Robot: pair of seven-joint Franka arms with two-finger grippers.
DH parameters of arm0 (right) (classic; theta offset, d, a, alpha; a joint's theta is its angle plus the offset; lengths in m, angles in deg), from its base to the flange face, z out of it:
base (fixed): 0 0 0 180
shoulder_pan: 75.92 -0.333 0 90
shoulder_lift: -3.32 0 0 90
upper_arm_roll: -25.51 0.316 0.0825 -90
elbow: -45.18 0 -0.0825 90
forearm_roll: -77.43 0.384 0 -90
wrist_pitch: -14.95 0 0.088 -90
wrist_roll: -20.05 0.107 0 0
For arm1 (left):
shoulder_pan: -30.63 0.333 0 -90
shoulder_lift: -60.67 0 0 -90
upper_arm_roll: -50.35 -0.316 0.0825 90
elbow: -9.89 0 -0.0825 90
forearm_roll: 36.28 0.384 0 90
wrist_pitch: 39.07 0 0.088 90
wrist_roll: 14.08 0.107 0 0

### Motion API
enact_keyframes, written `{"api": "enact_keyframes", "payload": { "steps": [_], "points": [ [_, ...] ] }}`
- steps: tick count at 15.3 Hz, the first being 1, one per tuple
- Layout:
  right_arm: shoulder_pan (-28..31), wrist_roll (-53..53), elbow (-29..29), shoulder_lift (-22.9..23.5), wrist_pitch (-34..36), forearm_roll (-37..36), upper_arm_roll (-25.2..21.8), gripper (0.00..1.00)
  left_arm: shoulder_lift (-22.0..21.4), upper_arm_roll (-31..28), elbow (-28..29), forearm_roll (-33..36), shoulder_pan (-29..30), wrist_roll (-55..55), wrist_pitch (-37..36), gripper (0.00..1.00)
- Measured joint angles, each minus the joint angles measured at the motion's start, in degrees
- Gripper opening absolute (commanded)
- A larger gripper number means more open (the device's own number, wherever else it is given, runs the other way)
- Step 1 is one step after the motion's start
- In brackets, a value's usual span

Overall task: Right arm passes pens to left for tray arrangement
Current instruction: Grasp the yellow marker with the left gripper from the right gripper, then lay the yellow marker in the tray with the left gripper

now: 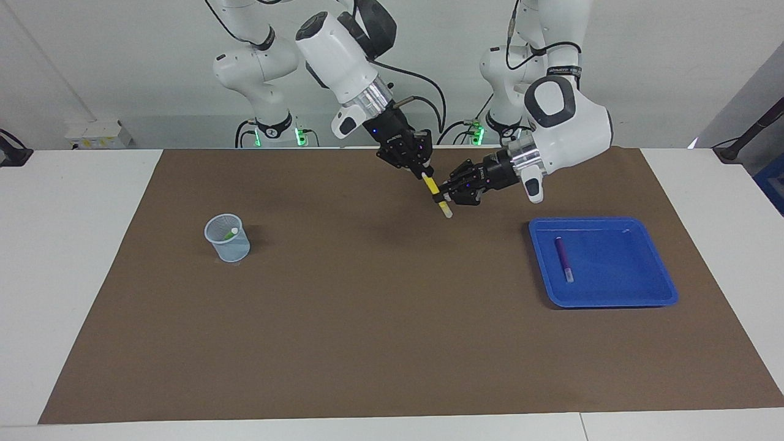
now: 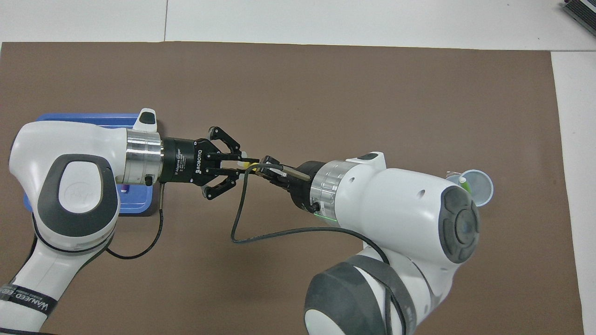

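Note:
A yellow pen [image 1: 436,191] hangs tilted in the air over the brown mat, pale end down. My left gripper [image 1: 443,197] is shut on its lower half, fingertips meeting on the pen [image 2: 248,163]. My right gripper [image 1: 424,171], with the green light, sits at the pen's upper end; its grip is hidden by the cable in the overhead view [image 2: 267,166]. A purple pen [image 1: 563,258] lies in the blue tray [image 1: 637,291] toward the left arm's end. A green pen [image 1: 232,233] stands in the mesh cup.
The pale blue mesh cup [image 1: 227,239] stands on the mat toward the right arm's end of the table. A black cable [image 2: 237,218] loops from the right wrist over the right gripper's fingers. The brown mat [image 1: 367,318] covers most of the white table.

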Motion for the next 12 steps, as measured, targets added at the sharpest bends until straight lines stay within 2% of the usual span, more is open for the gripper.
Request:
{"api": "enact_keyframes", "payload": {
  "steps": [2,5,8,12],
  "points": [
    [0.9,-0.1,0.0,0.0,0.0,0.0,0.0,1.00,-0.1,0.0,0.0,0.6,0.0,2.0,-0.1,0.00],
    [3.3,-5.4,0.0,0.0,1.6,-0.1,-0.1,1.00,-0.1,-0.2,0.0,6.6,0.0,6.8,-2.1,0.00],
    [7.0,-15.2,-0.4,0.0,8.1,-2.1,-0.2,1.00,-0.1,-0.5,0.0,13.7,0.0,13.3,-4.9,0.00],
    [12.5,-27.2,-0.5,-0.5,18.4,-11.5,-0.4,1.00,-0.3,-1.0,-0.1,26.6,0.8,24.1,-9.3,0.00]
  ]
}}
